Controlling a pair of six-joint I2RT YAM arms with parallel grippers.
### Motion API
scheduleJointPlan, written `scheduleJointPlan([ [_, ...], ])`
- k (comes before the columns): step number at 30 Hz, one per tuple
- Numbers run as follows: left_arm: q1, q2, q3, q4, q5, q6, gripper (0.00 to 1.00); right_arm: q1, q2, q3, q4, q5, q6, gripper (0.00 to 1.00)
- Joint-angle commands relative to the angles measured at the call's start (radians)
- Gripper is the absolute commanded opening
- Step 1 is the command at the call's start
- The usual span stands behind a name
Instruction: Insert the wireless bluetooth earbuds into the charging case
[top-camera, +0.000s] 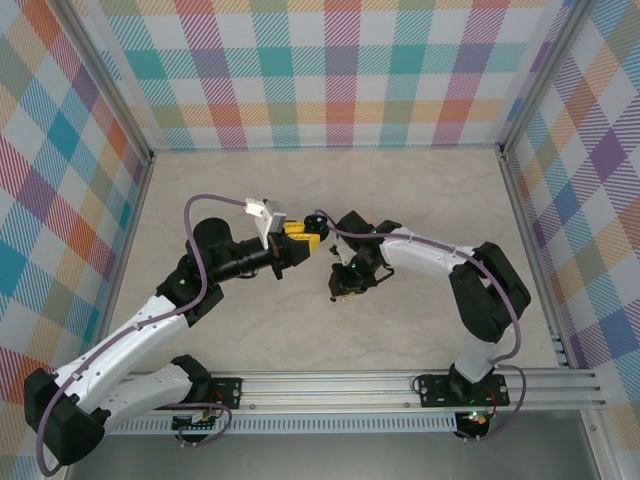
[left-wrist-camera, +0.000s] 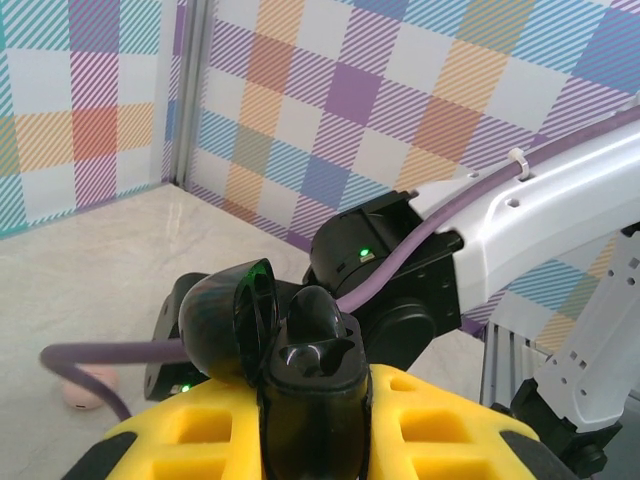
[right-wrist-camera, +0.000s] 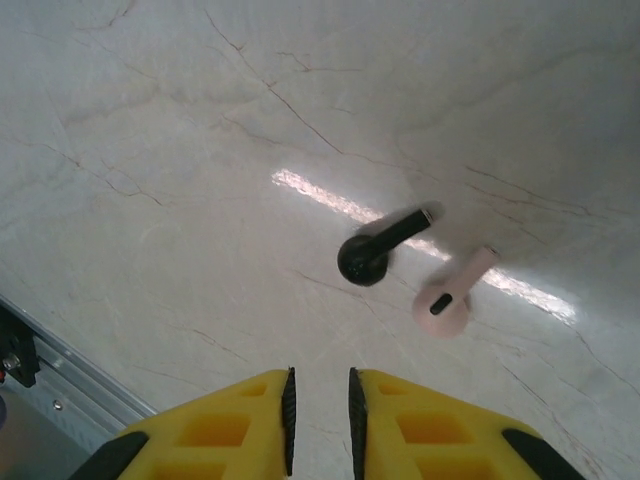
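Lighting is reading bright and even from overhead. In the right wrist view a white glare streak is running across the glossy bench (right-wrist-camera: 150, 150), washing out the pale pink earbud (right-wrist-camera: 445, 300); the black earbud (right-wrist-camera: 375, 250) is smearing softly. In the left wrist view the close black charging case (left-wrist-camera: 310, 380) is blurring slightly.

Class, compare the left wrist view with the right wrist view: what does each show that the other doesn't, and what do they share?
Left wrist view: the left hand gripping a glossy black plastic charging case, lid open, before a checked wall. Right wrist view: a black bud-and-stem earbud and a pale pink earbud lying side by side beyond the slightly parted right hand. Both: the beige marbled tabletop.
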Motion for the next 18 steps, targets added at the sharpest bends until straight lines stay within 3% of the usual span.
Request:
scheduleJointPlan([
  [1,-0.012,-0.014,-0.005,0.001,-0.006,0.020,0.19,0.020,0.033,0.043,-0.016,0.026,0.021,0.23],
  [18,-0.012,-0.015,-0.016,0.002,-0.011,0.020,0.19,0.068,0.151,0.136,-0.097,0.173,0.061,0.14],
])
